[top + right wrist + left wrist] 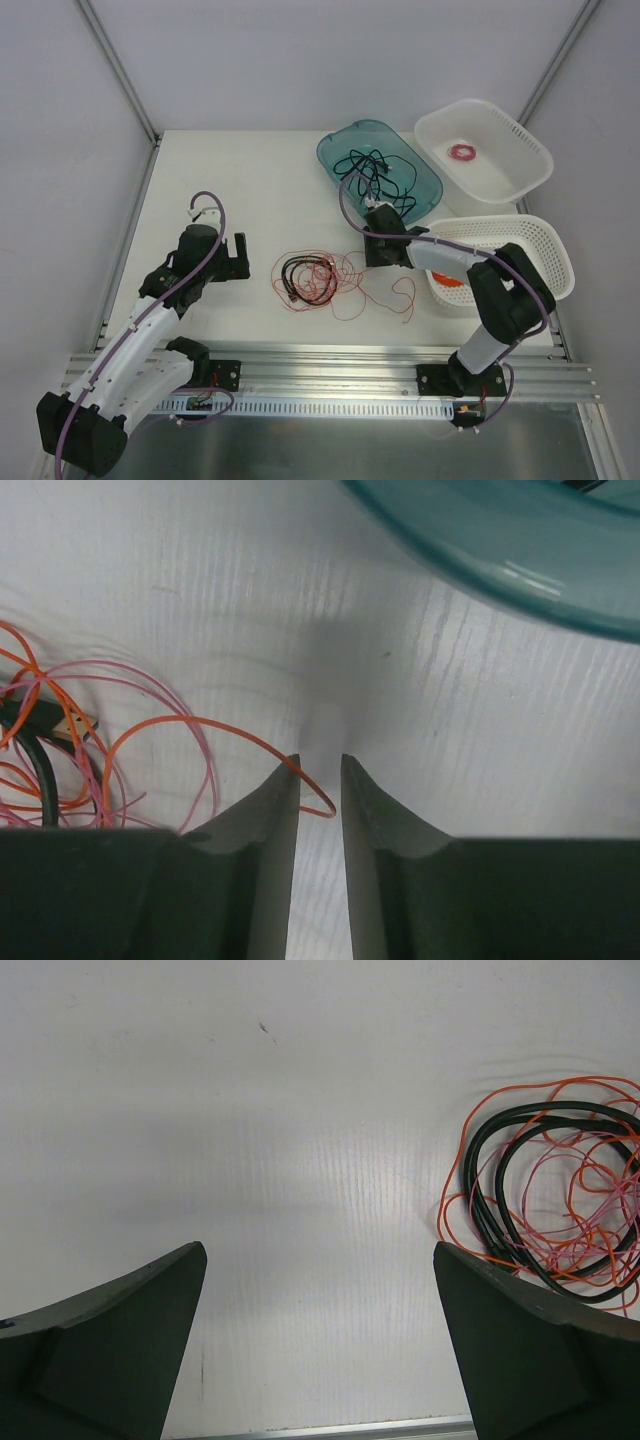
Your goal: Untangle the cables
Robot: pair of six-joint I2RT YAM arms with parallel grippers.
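The cables [318,280] lie mid-table as a loose tangle of thin red wires around a black cord loop [305,278]. In the left wrist view the tangle [550,1200] lies to the right of the fingers. My left gripper [237,255] is wide open and empty [320,1248], left of the tangle. My right gripper [374,258] is at the tangle's right edge. Its jaws [320,760] stand a narrow gap apart, and the end of a red wire loop [200,725] curls into that gap. The black cord's plug [70,725] lies to its left.
A teal tray [335,150] behind the right gripper holds another black cable [375,170]; its rim shows in the right wrist view [520,550]. A white basket [530,150] holds a pink ring coil [463,152]. A second white basket [550,250] holds an orange coil [450,282].
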